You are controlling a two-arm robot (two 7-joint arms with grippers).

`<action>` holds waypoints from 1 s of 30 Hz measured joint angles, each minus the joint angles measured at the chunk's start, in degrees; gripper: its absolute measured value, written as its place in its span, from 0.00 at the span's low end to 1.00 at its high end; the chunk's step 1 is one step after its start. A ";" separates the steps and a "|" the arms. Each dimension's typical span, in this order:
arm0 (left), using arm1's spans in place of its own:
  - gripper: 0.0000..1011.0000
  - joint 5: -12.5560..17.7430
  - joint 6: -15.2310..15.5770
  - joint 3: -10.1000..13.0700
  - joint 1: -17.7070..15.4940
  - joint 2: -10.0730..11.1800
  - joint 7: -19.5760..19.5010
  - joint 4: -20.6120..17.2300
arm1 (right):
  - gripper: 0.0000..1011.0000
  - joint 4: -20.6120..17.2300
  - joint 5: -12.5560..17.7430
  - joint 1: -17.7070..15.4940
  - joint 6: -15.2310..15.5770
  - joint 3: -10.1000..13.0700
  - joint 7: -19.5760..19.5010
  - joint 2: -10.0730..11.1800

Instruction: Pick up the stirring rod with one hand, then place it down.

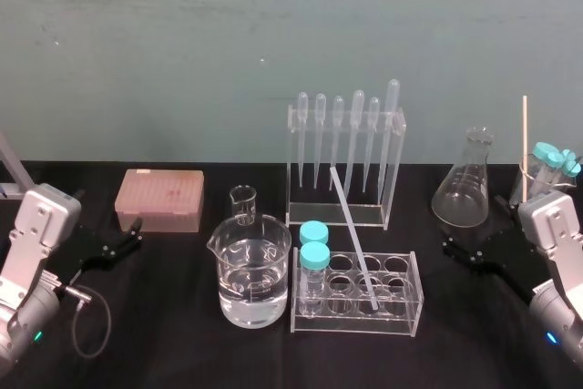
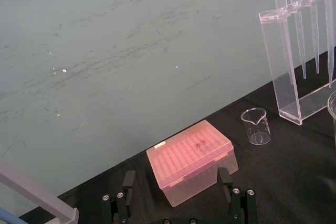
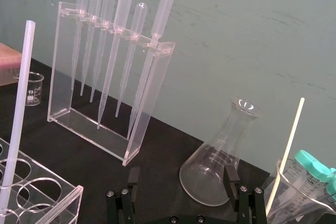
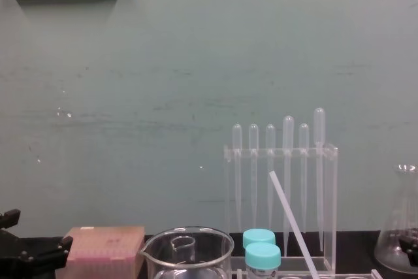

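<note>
Lab: pipettes (image 1: pixel 357 111), beaker (image 1: pixel 253 272), flask (image 1: pixel 466 190)

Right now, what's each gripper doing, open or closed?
Left gripper: open, empty, facing the pink box.
Right gripper: open, empty, facing the conical flask.

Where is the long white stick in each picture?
Head view: the stirring rod leans in the tube rack, before the pipette rack.
Chest view: rod slants up right of centre, before the pipette rack.
Right wrist view: rod rises from the tube rack, beside the pipette rack.
Left wrist view: not in it; pipette rack stands past the small beaker.
Shared landmark: the pipette rack.
</note>
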 joint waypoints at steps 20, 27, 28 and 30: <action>0.99 0.00 0.00 0.00 0.00 0.00 0.00 0.00 | 0.99 0.00 0.00 0.00 0.00 0.00 0.00 0.00; 0.99 0.00 0.00 0.00 0.00 0.00 0.00 0.00 | 0.99 0.00 0.00 0.00 0.00 0.00 0.00 0.00; 0.99 0.00 0.00 0.00 0.00 0.00 0.00 0.00 | 0.99 0.00 0.00 0.00 0.00 0.00 0.00 0.00; 0.99 0.00 0.00 0.00 0.00 0.00 0.00 0.00 | 0.99 0.00 0.00 0.00 0.00 0.00 0.00 0.00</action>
